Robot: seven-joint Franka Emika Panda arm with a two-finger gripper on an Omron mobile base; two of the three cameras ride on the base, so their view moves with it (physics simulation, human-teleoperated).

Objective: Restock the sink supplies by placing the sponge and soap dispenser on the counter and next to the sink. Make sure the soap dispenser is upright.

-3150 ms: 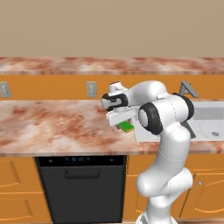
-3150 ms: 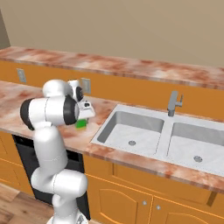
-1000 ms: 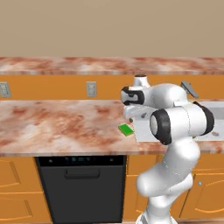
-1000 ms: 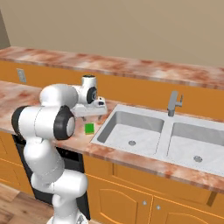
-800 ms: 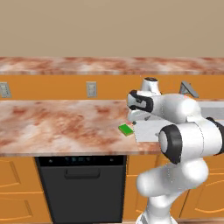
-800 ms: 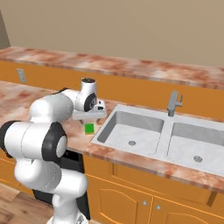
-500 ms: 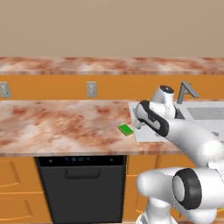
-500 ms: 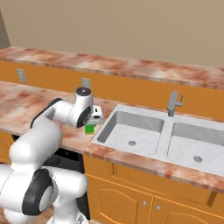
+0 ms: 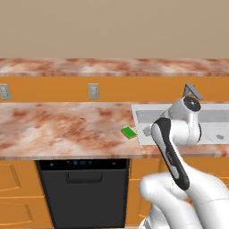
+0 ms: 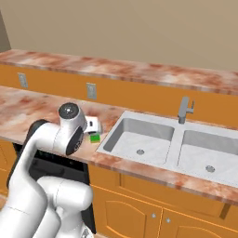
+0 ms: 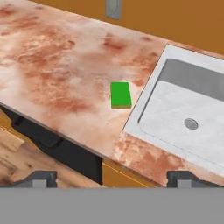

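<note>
On the bench (image 9: 67, 127), just beside the left rim of the sink (image 9: 139, 117), the sponge (image 9: 129, 132) is lying flat on the marbled stone, touching nothing else. From the hand view the green block (image 11: 120, 95) is sitting near the middle of the picture, its long side running roughly along the basin's edge, with a narrow strip of stone showing between it and the pale rim (image 11: 144, 98). The pincer (image 11: 112, 178) is hanging well above and back from the sponge, over the front edge of the bench, its two dark fingertips (image 11: 41, 179) standing wide apart at the bottom corners of that view and pinching nothing.

From the right base view the sponge (image 10: 95, 138) is peeking out just past the white hand of the arm (image 10: 69, 128), left of the double basin (image 10: 139, 135). A grey angular faucet (image 10: 185, 110) is rising behind the divider between the two bowls, and each bowl is showing a round drain (image 10: 140, 152). A wall outlet (image 9: 93, 91) is sitting on the orange backsplash behind the bench, and a black dishwasher front (image 9: 82, 190) is standing under the stone below the sponge.
</note>
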